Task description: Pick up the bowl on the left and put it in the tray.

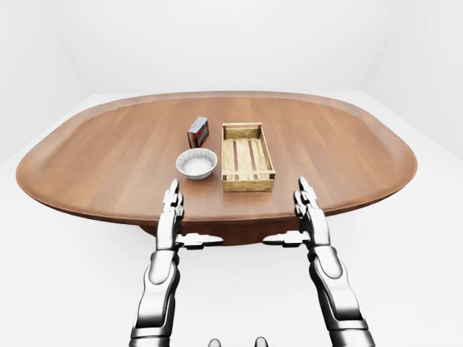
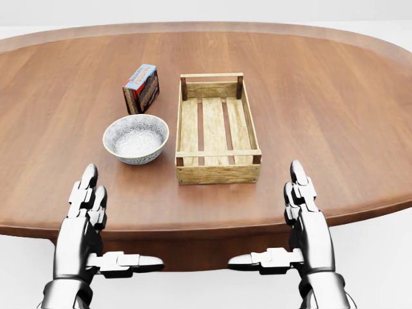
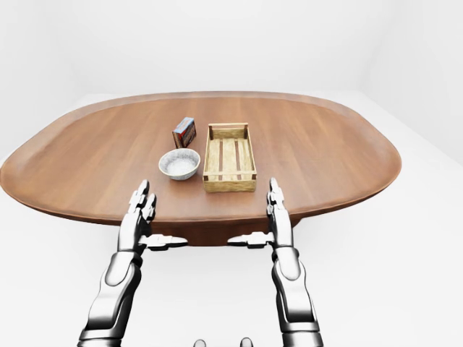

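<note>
1. We see an oval wooden bench (image 2: 335,116) that fills most of the head view. Its near edge curves across the lower part of that view, and white floor (image 1: 58,289) lies around it in the eye views.
2. The bowl (image 2: 136,138) stands upright on the bench, left of centre in the head view. It is pale with a patterned wall, and it sits just beside the tray's left long wall, near that wall's lower end. A thin strip of wood shows between them.
3. The tray (image 2: 217,172) is a slatted wooden crate with its long sides running from top to bottom of the head view. Its slats are bare.
4. A small red-and-blue box (image 2: 141,88) stands above the bowl in the head view, near the tray's upper left corner and apart from both.
5. The left robot hand (image 2: 82,222) is at the lower left of the head view, over the bench's near edge and below the bowl, well clear of it. Its fingers stretch straight toward the top of the view, its thumb points right, and it holds nothing.
6. The right robot hand (image 2: 308,222) mirrors it at the lower right, below the tray's lower right corner. It is spread just as wide, its thumb points left, and it is empty.
7. We cannot tell whether either hand touches the bench edge.
</note>
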